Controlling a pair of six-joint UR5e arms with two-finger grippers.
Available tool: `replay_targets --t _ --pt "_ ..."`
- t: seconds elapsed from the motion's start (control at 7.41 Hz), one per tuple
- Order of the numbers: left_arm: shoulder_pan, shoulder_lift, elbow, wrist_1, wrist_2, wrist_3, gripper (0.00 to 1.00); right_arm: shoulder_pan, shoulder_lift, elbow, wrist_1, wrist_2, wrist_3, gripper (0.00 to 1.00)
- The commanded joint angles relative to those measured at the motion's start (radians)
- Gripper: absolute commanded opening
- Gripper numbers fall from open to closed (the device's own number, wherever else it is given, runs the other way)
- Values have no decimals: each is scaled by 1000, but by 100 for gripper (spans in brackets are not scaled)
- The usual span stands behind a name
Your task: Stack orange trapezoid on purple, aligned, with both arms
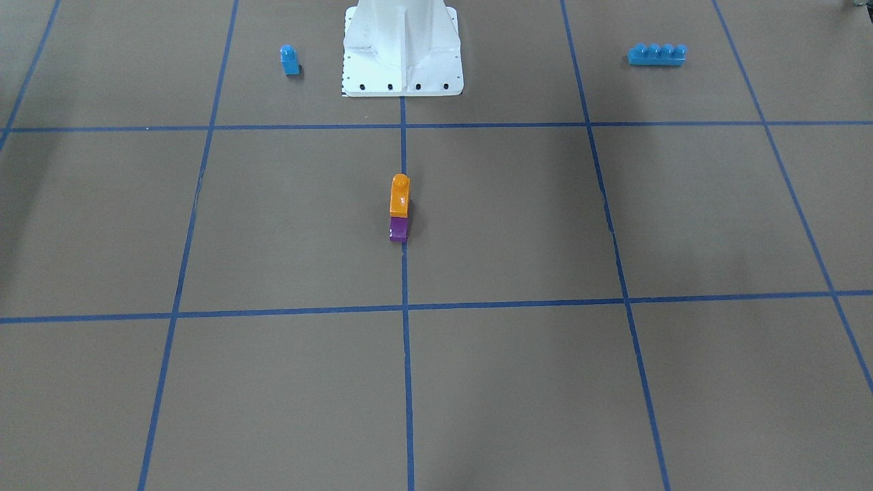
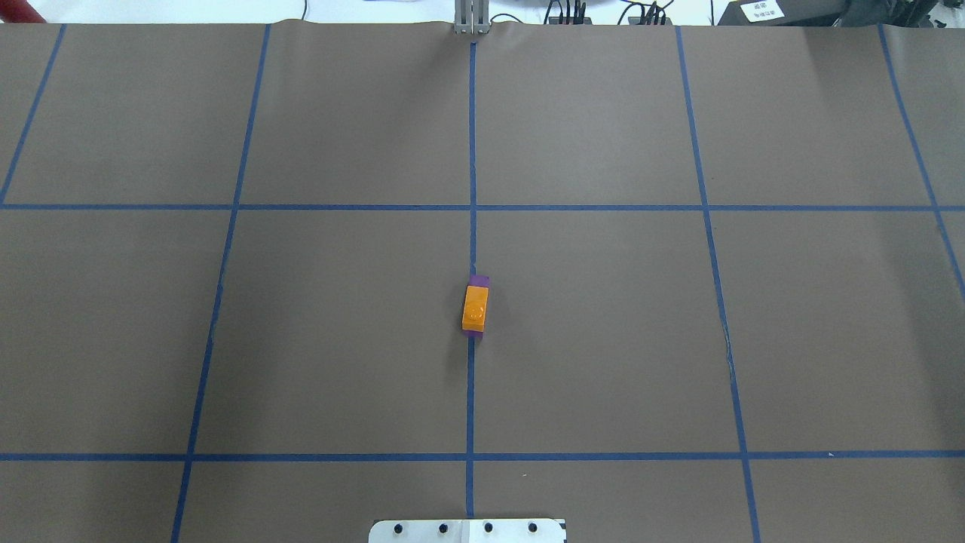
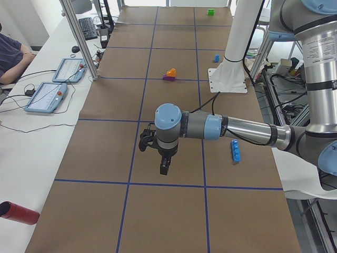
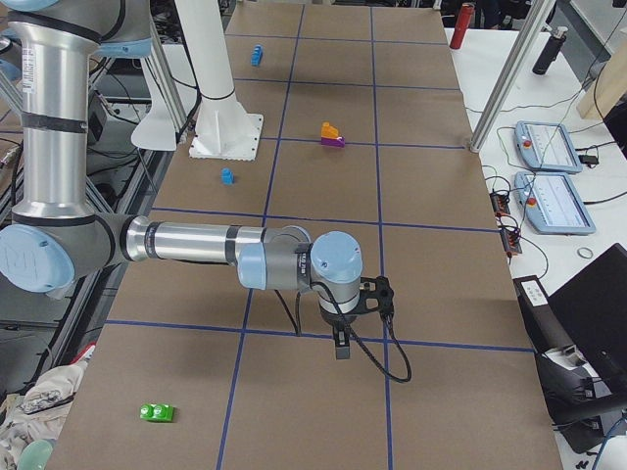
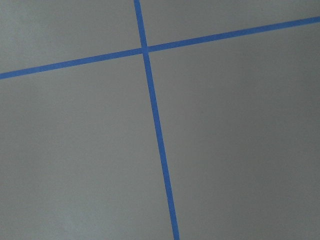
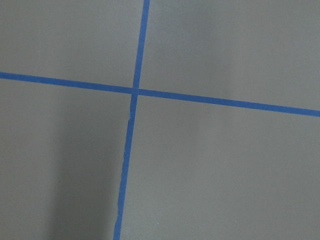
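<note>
Well, the orange block (image 1: 400, 196) sits on the purple block (image 1: 398, 230) in the middle of the surface (image 1: 614, 382), far from every edge.
Both arms hang well apart from it. I cannot tell whether the left gripper (image 3: 160, 158) or the right gripper (image 4: 343, 338) is released or clenched. Purple peeks out at the far end, so the stack may be slightly off, and an arm reaching in could topple it. No container shows.

I'm seeing glossy plastic on the orange trapezoid (image 1: 400, 196), with highlights on its stud. The purple (image 1: 398, 229) under it shines the same. Around the orange trapezoid, the table (image 1: 545, 225) cover looks like matt brown paper, its tape lines (image 1: 404, 136) smooth blue. Behind it, the base (image 1: 402, 48) gleams white.
</note>
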Motion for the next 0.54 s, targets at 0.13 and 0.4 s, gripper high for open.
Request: replay_targets --t 0.13,0.4 --pt "0 0 2 1 -5 -1 100 -66 27 17 1 0 49 100" --pt "0 6 1 0 -5 1 100 -69 27 17 -1 2 49 100"
